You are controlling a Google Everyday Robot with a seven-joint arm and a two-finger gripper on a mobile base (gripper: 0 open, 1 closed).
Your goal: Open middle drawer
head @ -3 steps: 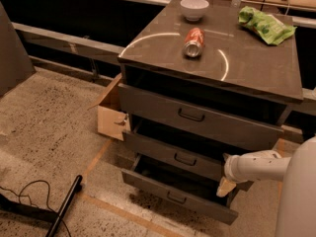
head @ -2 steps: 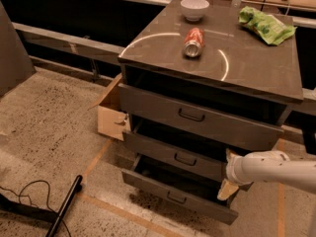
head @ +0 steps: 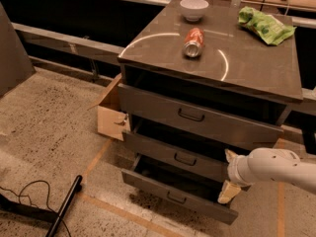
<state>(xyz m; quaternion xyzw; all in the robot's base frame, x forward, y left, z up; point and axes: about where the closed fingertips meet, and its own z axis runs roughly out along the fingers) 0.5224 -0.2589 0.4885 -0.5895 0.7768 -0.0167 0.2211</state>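
**Pincer at the right end of the middle drawer**

Camera view: A grey metal cabinet (head: 256, 75) with three drawers stands on a speckled floor. The middle drawer (head: 163, 149) is the second of the three, with a narrow front panel and a small dark wire handle (head: 184, 159) at its centre. It is pulled out a little, so a dark gap shows above its front. The top drawer (head: 197, 115) above it and the lowest drawer (head: 175, 194) below it also stand partly out, and the lowest one comes out the farthest.

The white arm (head: 276, 168) enters from the right edge. Its pincer (head: 229, 174) is at the right end of the middle drawer's front. The two pale fingers (head: 228, 191) are spread wide apart, one above the panel and one below it. It is not possible to tell if they touch the panel.

On the cabinet's top surface there is a white bowl (head: 193, 8) at the back, a red can (head: 193, 42) lying on its side near the centre, and a green bag (head: 266, 26) at the back right. An open cardboard box (head: 111, 115) stands just beside the cabinet's left side. A dark rod (head: 64, 209) and a black cable (head: 24, 196) lie on the floor at the lower left.
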